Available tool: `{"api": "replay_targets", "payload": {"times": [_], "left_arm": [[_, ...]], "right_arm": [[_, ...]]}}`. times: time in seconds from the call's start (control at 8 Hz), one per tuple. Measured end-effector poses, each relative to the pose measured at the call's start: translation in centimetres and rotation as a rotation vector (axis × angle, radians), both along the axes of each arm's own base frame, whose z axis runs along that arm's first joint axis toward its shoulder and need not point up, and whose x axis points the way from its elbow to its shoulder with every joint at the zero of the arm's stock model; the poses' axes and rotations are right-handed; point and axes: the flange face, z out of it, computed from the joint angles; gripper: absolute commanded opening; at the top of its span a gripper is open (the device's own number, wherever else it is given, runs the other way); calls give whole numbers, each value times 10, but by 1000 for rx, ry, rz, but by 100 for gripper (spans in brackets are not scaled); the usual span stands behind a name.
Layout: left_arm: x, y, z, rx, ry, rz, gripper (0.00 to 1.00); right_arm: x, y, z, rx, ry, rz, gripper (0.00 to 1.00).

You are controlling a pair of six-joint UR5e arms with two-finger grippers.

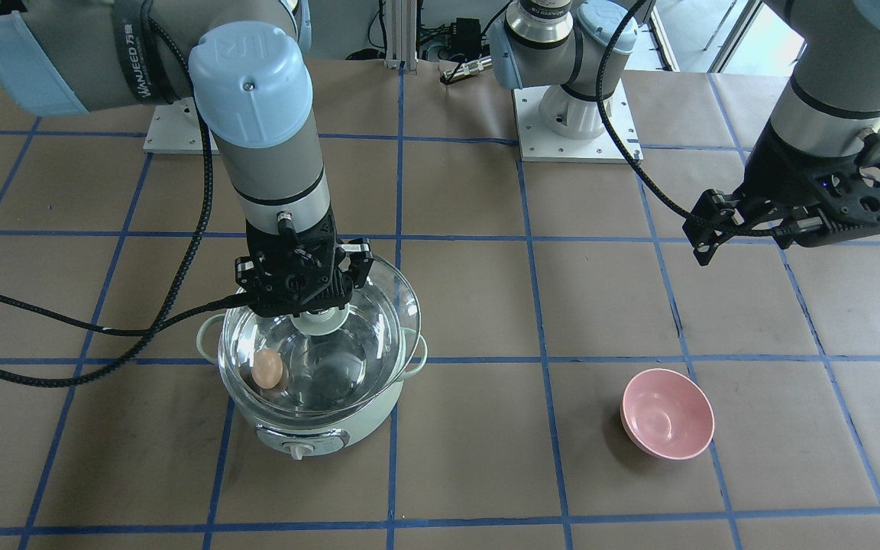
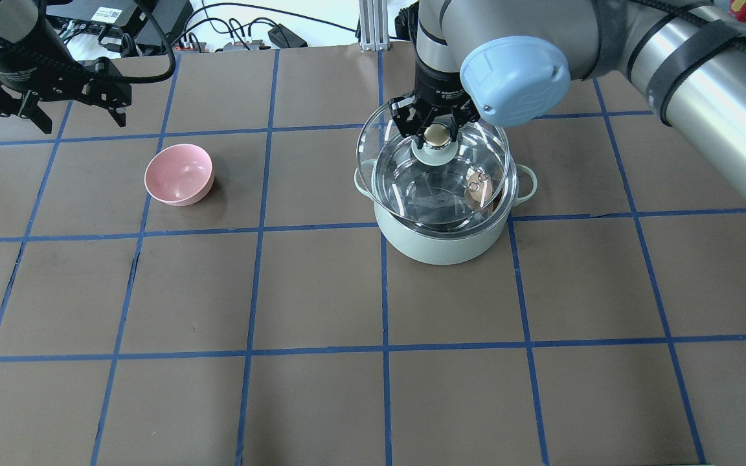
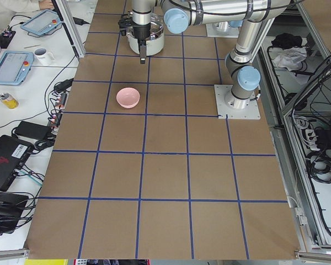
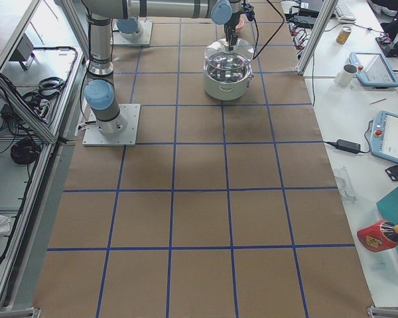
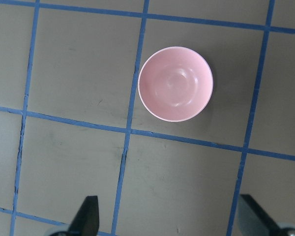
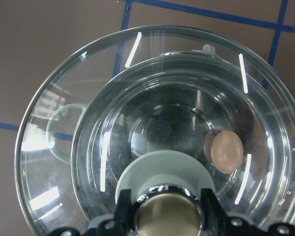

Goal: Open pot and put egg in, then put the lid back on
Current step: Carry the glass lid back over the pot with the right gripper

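While the right gripper (image 2: 436,134) clamps its two fingers on the lid's knob (image 6: 168,214), the glass lid (image 2: 379,149) hangs over the mint-green pot (image 2: 438,243). It is off centre, with its rim overhanging the pot's edge toward the robot and the robot's left. I cannot tell whether the rim touches the pot.

The egg (image 1: 267,368) lies inside the pot against the wall on the robot's right. Its long axis runs roughly from the robot's side to the operators' side.

A wide stretch of table (image 2: 321,291) separates the pot from the pink bowl (image 2: 179,173), and more table surrounds the pot on every side. The left gripper (image 2: 81,116) hovers above the table near the bowl, its fingers spread wide apart and holding nothing.

The right wrist and top views show the fingers pressed to the knob's gold cap. The front view hides that cap under the gripper but shows the pot's dial (image 1: 299,451) facing the operators. The left wrist view looks straight down into the bowl.
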Motion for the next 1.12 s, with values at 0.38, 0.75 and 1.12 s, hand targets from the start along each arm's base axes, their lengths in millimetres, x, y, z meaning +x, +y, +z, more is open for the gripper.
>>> {"api": "replay_targets", "payload": {"times": [0.38, 0.75, 1.12], "left_arm": [[-9, 5, 8, -27, 78, -2, 100], [-10, 7, 12, -36, 103, -6, 100], [-11, 8, 12, -35, 106, -7, 100]], "right_arm": [[-1, -6, -14, 23, 4, 21, 0], [-20, -13, -16, 47, 0, 44, 0], [-27, -16, -26, 76, -12, 42, 0]]}}
